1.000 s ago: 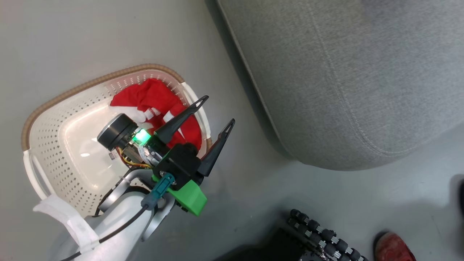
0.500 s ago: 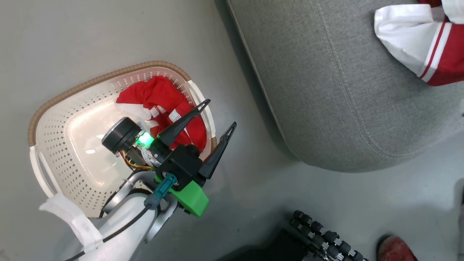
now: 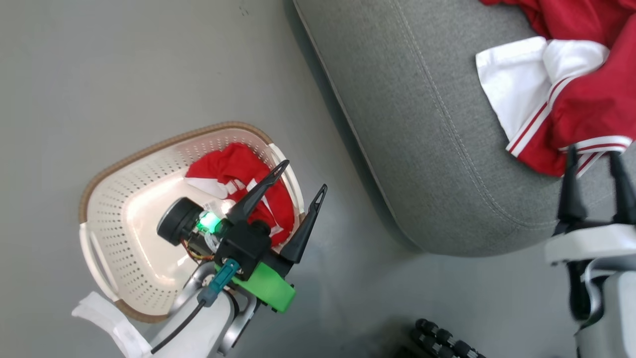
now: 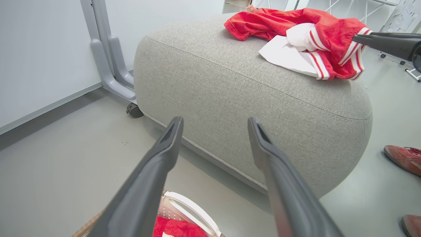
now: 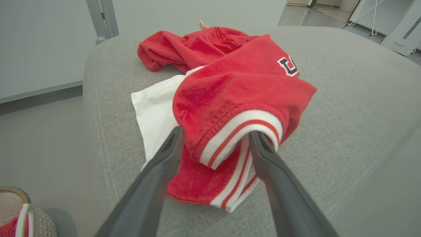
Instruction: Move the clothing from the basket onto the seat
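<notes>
The basket (image 3: 114, 233) sits on the floor (image 3: 124, 74) at lower left, clothing (image 3: 233, 161) in it; the seat (image 3: 422, 149) at upper right carries more clothing (image 3: 586, 94).

Your left gripper (image 3: 304, 175) has two long, dark, pointed fingers on a black housing, with a bright green block (image 3: 266, 288), a teal plug (image 3: 222, 276), a black cable (image 3: 175, 328) and a pale forearm (image 3: 201, 340). Your right gripper (image 3: 594, 152) sits on a white base.

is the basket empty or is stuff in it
Not empty. A bunched red garment with white trim lies inside the basket, against its wall nearest the seat.
</notes>
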